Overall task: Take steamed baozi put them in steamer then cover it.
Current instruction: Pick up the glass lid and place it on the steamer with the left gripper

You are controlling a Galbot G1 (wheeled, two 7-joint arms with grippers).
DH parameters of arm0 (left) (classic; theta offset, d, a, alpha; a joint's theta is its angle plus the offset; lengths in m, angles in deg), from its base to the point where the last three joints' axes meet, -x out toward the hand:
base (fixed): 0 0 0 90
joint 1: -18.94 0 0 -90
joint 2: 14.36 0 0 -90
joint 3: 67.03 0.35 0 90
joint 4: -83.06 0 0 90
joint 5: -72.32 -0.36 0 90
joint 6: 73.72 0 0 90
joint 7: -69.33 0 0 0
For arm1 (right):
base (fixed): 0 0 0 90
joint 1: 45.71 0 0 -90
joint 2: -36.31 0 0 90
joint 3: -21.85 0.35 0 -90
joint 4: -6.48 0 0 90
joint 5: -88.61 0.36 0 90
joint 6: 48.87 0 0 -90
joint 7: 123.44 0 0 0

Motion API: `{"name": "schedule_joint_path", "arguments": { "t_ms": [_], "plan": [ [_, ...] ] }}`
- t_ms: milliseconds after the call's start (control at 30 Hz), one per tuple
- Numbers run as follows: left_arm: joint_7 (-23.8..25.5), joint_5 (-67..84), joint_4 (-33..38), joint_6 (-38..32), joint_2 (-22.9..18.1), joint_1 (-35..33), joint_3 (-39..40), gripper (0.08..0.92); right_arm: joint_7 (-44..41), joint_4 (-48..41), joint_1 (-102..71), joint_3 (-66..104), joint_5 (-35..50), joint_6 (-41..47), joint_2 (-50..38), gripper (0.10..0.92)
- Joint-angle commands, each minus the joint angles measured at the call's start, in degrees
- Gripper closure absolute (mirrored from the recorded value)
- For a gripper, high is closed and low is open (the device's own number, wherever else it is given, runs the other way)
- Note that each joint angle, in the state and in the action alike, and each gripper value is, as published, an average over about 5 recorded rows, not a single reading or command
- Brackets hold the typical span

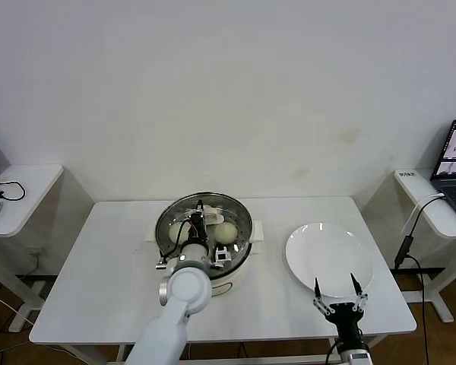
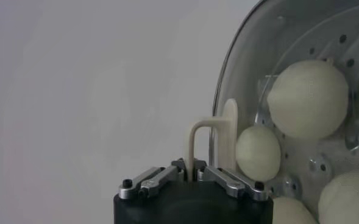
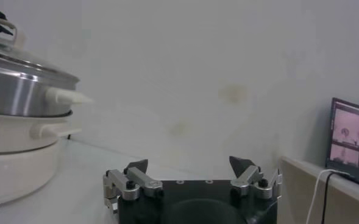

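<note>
The left gripper (image 2: 194, 176) pinches the lid's handle (image 2: 213, 143) over the steamer (image 1: 239, 220), lid (image 2: 277, 73) covering the buns (image 2: 307, 97); the right gripper (image 1: 339, 293) idles, jaws wide.

Left tool (image 1: 204, 220) over lidded steamer (image 1: 243, 251), right tool (image 1: 336, 293) open beside white plate (image 1: 304, 258)

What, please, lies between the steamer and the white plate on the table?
In the head view, only bare white table shows between the steamer and the plate; nothing stands there, and the two do not touch.
</note>
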Motion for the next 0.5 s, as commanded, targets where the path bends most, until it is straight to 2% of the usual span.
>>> {"name": "schedule_joint_path", "arguments": {
  "t_ms": [33, 267, 500],
  "plan": [
    [-0.39, -1.78, 1.97, -0.91, -0.06, -1.05, -0.03, 0.777, -0.03, 0.00, -0.04, -0.17, -0.14, -0.03, 0.10, 0.202],
    [-0.31, -1.38, 5.62, -1.29, 1.44, -3.38, -0.17, 0.552, -0.07, 0.23, -0.35, -0.31, -0.44, -0.10, 0.24, 0.203],
    [-0.51, -0.04, 12.88, -1.92, 4.28, -9.54, -0.70, 0.344, -0.07, 0.47, -0.74, -0.41, -0.73, -0.17, 0.23, 0.203]
  ]
}}
